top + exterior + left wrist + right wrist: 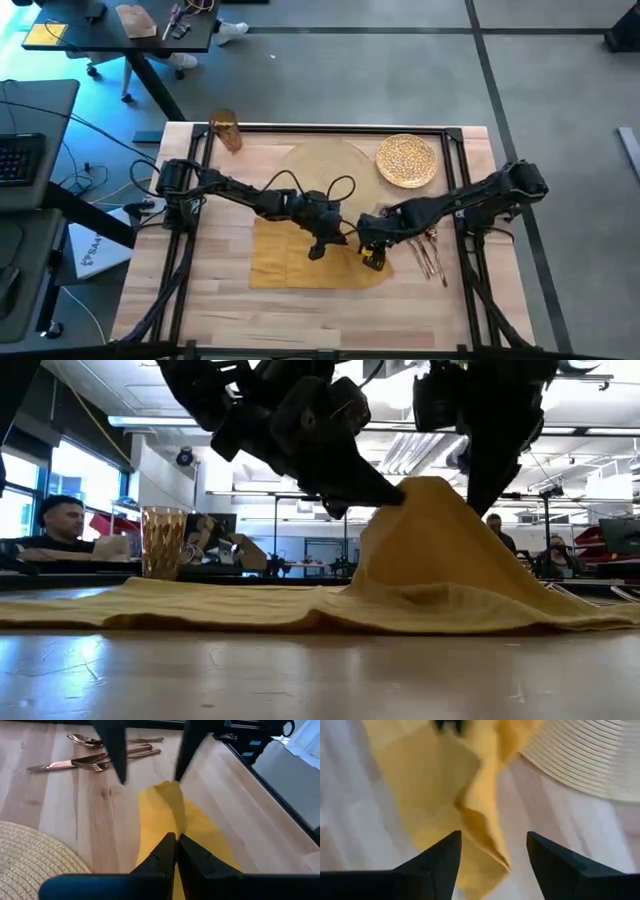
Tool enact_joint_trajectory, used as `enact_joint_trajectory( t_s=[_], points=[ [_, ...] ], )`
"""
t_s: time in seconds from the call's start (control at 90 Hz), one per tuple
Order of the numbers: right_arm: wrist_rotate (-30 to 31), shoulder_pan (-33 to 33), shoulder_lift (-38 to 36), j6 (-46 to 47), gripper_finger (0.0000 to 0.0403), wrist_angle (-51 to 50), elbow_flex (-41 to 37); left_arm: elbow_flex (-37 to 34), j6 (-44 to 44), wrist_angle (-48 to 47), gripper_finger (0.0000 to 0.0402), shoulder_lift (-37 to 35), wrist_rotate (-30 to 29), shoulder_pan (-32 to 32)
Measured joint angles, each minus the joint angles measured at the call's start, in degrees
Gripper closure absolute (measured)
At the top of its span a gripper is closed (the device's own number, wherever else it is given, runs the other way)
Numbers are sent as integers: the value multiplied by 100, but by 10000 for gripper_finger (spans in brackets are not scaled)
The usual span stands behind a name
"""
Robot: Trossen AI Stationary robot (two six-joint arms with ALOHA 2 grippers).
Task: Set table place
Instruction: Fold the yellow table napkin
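The left claw (175, 847) is pinching a raised peak of the yellow napkin (285, 258), which is lying spread on the counter (230, 315) just in front of the woven placemat (325, 160). The right claw (492, 852), fingers apart and gripping nothing, is hovering right beside that peak on the side facing the cutlery (432, 255). So the ridge is running from the left claw straight toward the right one, which looks the better placed to take the fold's free end.

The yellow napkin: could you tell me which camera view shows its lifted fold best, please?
The low view: the yellow napkin peaks in profile under the left gripper. The high view hides the fold beneath the arms; both wrist views show only a crumpled part.
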Motion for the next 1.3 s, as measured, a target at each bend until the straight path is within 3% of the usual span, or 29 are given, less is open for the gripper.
enact_joint_trajectory(
  t_s=[0.178,0.322,0.389,0.533,0.611,0.7,1.0,1.3],
  points=[
    [133,-13,37,-34,244,578,-310,0,-149,-28,401,-2,-18,-9],
    [166,-4,33,76,361,618,-286,0,-343,-50,401,-2,-249,0],
    [176,-6,33,104,390,626,-224,0,-446,-57,401,-2,-368,16],
    [314,-23,33,211,401,403,14,0,-513,-67,399,-4,-454,22],
    [424,-28,33,200,402,218,147,0,-550,-24,387,-4,-120,37],
    [398,-30,32,84,403,151,185,0,-554,96,359,-10,144,58],
    [164,-30,33,60,403,81,185,0,-938,686,251,-42,-8,142],
    [153,-30,33,61,403,112,185,0,-713,670,256,-42,-157,36]
  ],
)
